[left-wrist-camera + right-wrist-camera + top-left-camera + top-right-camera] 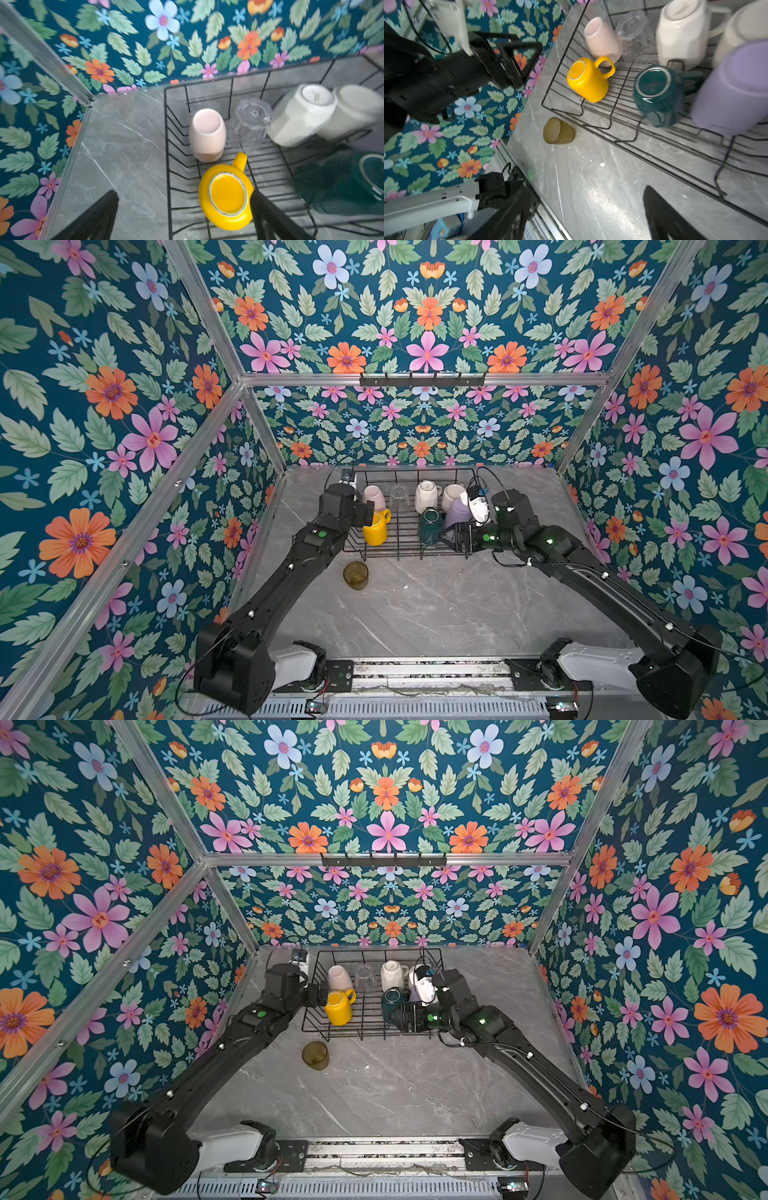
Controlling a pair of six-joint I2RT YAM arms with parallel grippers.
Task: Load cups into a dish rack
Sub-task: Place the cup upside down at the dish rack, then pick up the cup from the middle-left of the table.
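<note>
- The dish rack (405, 535) sits at the back of the grey marble counter (436, 605). Seven cups are in it, all bases up.
- Along the back row, left to right, I see a pale pink mug (373, 495), a clear glass (399, 494), a white mug (427, 497) and an off-white mug (452, 494).
- Nearer the front, the yellow mug (375, 529) leans at the left side. The dark green mug (430, 524) and the lilac tumbler (457, 512) stand just beside each other at the right.
- The olive-brown tumbler (355, 575) is alone on the counter, outside the rack and near its front left corner.
- The left gripper (184, 195) hovers at the rack's left edge with its jaws spread wide, holding nothing. One finger (270, 218) is just beside the yellow mug, and the other is over bare counter.
- The right gripper (449, 537) is at the rack's front right, close to the dark green mug, with its jaws apart and empty.
- The only marking I can spot is a small one on the white mug's base, too blurred to read.
</note>
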